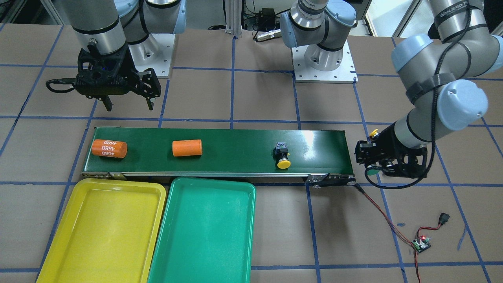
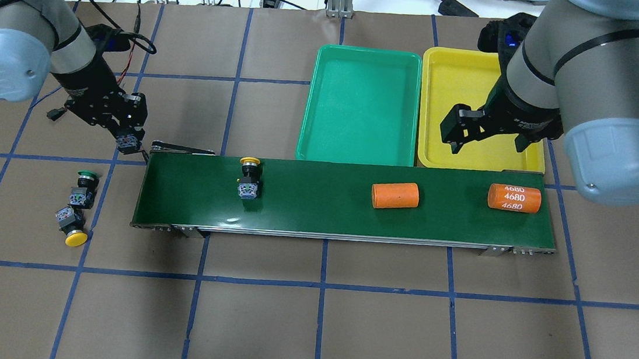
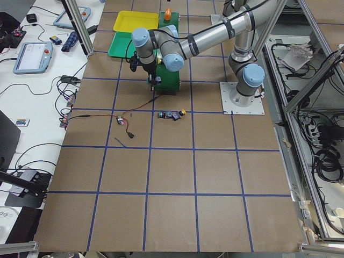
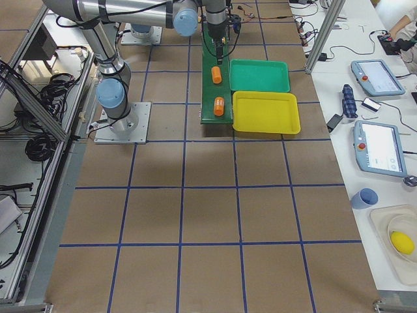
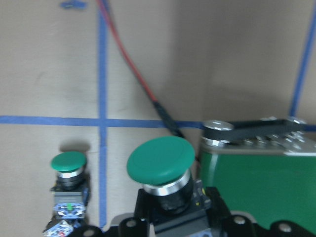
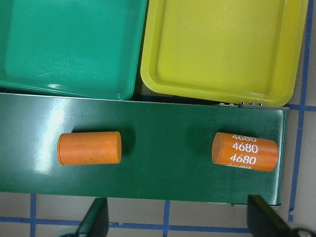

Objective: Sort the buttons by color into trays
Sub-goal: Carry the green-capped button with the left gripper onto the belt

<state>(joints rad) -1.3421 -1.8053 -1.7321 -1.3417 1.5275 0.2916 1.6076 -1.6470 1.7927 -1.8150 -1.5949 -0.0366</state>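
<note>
My left gripper (image 2: pixel 129 142) hangs just off the conveyor's left end, shut on a green-capped button (image 5: pixel 160 163). Below it on the table lie another green button (image 2: pixel 85 181) and a yellow button (image 2: pixel 74 233), side by side. A second yellow button (image 1: pixel 282 155) rests on the belt, cap toward the trays. My right gripper (image 1: pixel 127 103) is open and empty above the belt's other end. The yellow tray (image 1: pixel 106 232) and the green tray (image 1: pixel 204 232) sit side by side along the belt with nothing in them.
Two orange cylinders (image 1: pixel 187 148) (image 1: pixel 109 148) lie on the dark-green conveyor belt (image 1: pixel 235 141), the outer one marked 4680. A red and black cable runs from the belt's end to a small controller board (image 1: pixel 421 243) on the brown table.
</note>
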